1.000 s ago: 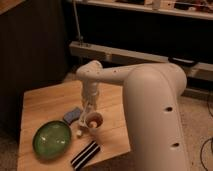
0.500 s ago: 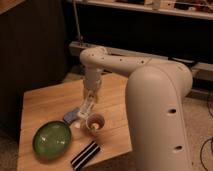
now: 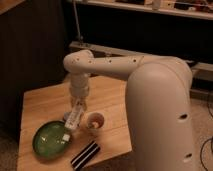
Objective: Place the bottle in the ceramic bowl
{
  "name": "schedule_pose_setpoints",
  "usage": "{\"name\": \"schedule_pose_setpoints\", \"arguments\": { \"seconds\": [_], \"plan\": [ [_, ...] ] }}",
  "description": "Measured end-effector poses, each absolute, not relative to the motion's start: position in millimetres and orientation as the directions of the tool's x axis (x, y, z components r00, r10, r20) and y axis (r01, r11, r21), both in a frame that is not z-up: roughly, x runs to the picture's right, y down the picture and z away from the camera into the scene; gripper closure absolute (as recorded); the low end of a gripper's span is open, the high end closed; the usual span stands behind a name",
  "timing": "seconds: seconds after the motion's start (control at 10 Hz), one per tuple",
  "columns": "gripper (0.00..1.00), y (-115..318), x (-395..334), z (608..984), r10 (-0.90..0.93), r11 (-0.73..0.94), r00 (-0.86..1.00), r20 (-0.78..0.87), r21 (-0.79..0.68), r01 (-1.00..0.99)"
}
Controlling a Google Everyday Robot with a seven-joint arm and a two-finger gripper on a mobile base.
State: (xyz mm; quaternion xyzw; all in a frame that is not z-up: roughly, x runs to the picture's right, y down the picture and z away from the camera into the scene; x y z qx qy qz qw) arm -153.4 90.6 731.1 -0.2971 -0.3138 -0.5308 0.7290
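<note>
The small white bottle (image 3: 75,117) hangs tilted from my gripper (image 3: 78,106), its lower end pointing down-left towards the bowl. The gripper is shut on the bottle's upper end and holds it well above the table. The green ceramic bowl (image 3: 51,139) sits on the wooden table (image 3: 45,100) near its front left corner and holds nothing. The bottle's lower end is next to the bowl's upper right rim.
A tan round cup (image 3: 94,120) stands just right of the bottle. A small blue block (image 3: 66,119) is partly hidden behind the gripper. A black striped object (image 3: 85,154) lies at the table's front edge. My large white arm (image 3: 160,100) covers the table's right side.
The gripper has lifted the bottle from beside the cup and carried it left towards the bowl. The arm's wrist has swung left with it.
</note>
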Motion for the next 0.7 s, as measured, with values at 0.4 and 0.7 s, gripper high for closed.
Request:
{"name": "schedule_pose_setpoints", "arguments": {
  "seconds": [0.4, 0.7],
  "plan": [
    [0.99, 109.7, -211.4, 715.1, -0.571, 0.29, 0.16, 0.805, 0.016, 0.957],
    [0.72, 117.3, -214.4, 720.1, -0.57, 0.414, 0.081, 0.818, 0.2, 0.888]
  ]
}}
